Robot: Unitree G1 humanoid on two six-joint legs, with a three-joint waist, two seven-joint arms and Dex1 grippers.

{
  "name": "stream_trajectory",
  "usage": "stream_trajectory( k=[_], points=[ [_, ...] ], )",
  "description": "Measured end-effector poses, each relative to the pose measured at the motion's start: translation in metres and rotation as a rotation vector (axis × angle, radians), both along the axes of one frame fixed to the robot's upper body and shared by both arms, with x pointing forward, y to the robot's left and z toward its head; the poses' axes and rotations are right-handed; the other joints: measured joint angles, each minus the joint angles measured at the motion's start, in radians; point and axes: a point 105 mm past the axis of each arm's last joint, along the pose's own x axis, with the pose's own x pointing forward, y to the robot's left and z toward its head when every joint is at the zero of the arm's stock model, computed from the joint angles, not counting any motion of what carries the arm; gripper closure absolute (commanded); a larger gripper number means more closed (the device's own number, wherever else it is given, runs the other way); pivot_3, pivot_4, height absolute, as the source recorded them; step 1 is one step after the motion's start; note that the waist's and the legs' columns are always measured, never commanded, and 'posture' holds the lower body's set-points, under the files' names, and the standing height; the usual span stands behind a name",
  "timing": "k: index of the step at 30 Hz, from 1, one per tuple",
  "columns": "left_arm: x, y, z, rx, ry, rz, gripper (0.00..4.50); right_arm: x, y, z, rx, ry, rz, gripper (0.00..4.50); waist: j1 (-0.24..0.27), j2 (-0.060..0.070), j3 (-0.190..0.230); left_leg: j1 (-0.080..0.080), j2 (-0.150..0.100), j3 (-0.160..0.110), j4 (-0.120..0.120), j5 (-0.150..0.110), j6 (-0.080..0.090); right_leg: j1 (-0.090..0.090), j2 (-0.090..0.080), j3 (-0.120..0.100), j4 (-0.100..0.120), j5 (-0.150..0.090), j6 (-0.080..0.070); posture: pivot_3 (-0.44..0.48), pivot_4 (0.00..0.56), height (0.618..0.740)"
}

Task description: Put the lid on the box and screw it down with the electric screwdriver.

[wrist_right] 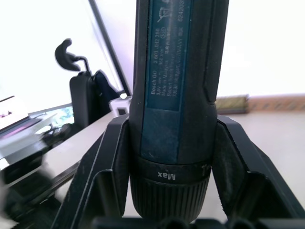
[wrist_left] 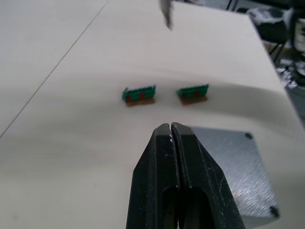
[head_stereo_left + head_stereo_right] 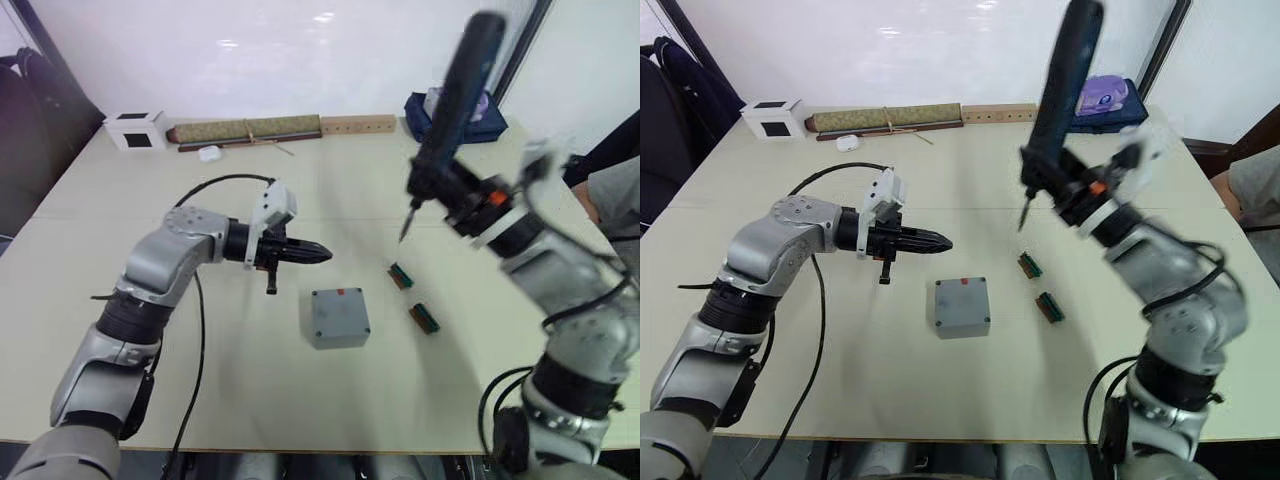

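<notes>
Two black-fingered pincers hang over the pale bench (image 3: 840,400). The left pincer (image 3: 943,241) has its fingers pressed fully together, tips meeting with nothing between them, and it hovers above the bench surface. Just below and slightly beyond its tip, toward the robot's right, sits the small square grey box (image 3: 961,306) with the thin flat grey lid (image 3: 339,311) already lying on top, a small red mark near its far edge and dark screw holes at the corners. The right pincer (image 1: 167,157) is clamped around the long dark blue-black cylindrical electric screwdriver (image 3: 1058,95), its two fingers gripping the barrel just above the collar marked "Max". That tool stands raised and tilted, its thin metal bit (image 3: 1025,213) pointing down, in the air, well above the bench. Beneath the bit, between the right pincer and the box, lie two small green-brown strips (image 2: 139,94), side by side and apart from each other.
</notes>
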Motion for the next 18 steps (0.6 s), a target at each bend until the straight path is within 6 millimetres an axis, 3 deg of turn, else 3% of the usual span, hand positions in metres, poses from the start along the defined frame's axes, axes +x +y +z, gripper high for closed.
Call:
stream_trajectory(
  k=[5,18],
  points=[
    [-0.011,0.001,-0.026,0.05,0.046,-0.007,4.5,-0.003,0.02,-0.031,-0.106,0.009,-0.043,2.71,-0.004,0.0,0.0,0.0,0.0,0.0,0.0,0.0,0.0,-0.001,0.002,0.0,0.001,0.0,0.0,0.0,0.15,0.74],
    [-0.035,-0.007,-0.036,0.118,0.044,-0.047,4.5,-0.013,0.043,-0.043,-0.168,-0.057,-0.014,2.71,-0.005,0.0,0.0,0.001,0.001,-0.001,0.0,0.0,-0.001,-0.001,0.003,0.0,0.001,0.0,0.0,0.0,0.15,0.74]
  ],
)
